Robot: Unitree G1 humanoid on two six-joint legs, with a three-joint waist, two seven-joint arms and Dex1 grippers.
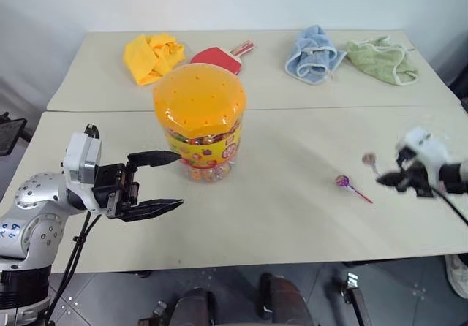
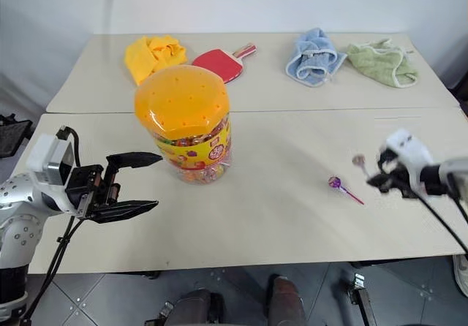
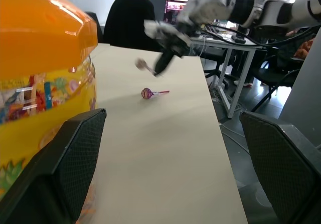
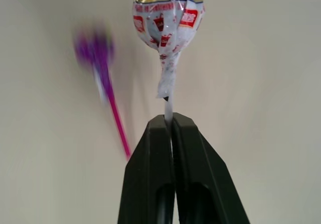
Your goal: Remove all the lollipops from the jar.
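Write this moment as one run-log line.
right end effector: shut on lollipop stick | left end effector: open beside jar | purple lollipop: on table

bare table (image 1: 292,216) between jar (image 1: 199,121) and purple lollipop (image 1: 342,182) — cloths (image 1: 314,54) far back

Two lollipops, one purple (image 1: 342,181) and one pinkish-gold (image 4: 168,14), one jar (image 1: 199,121), one red paddle (image 1: 219,57), and three cloths: yellow (image 1: 152,56), blue (image 1: 313,54), green (image 1: 382,60).

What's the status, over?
Left gripper open beside jar. Right gripper shut on white-wrapped lollipop by its stick. Purple lollipop lies on table. Nothing in the way.
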